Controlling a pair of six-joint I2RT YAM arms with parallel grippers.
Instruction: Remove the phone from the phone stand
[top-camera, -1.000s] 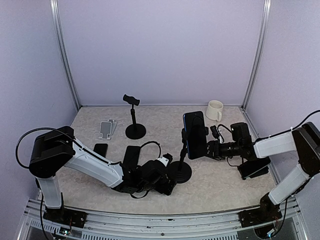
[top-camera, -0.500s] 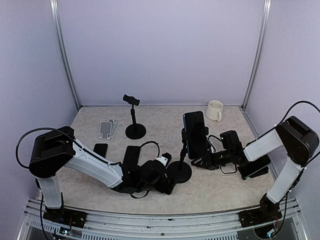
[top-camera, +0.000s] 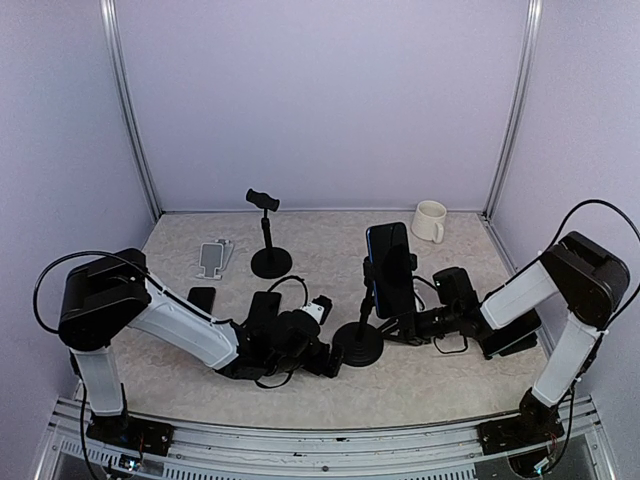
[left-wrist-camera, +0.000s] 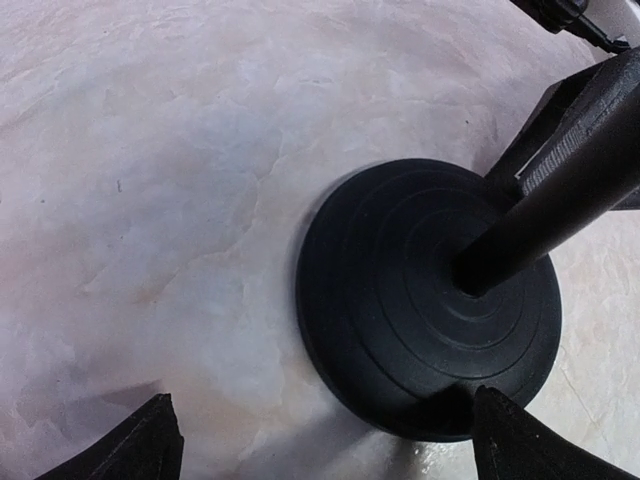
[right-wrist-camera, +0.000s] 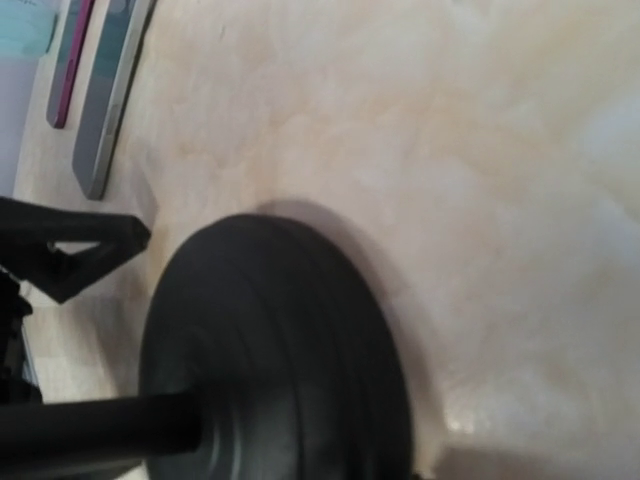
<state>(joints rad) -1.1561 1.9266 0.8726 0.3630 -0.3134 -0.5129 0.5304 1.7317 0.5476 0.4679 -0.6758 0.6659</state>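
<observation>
A dark blue phone stands upright in the clamp of a black phone stand with a round base and a thin pole. My left gripper lies low on the table at the base's left side. It is open, and its fingertips straddle the base's near rim without touching it. My right gripper is low at the base's right side, under the phone. The right wrist view shows the blurred base and pole; its own fingers are hidden.
An empty second stand and a white mug sit at the back. A grey folding holder and two flat black phones lie to the left. A dark flat object lies under the right arm.
The right arm has dropped from beside the phone down to the stand's base and moved left. The left gripper has pulled back slightly to the left, staying open.
</observation>
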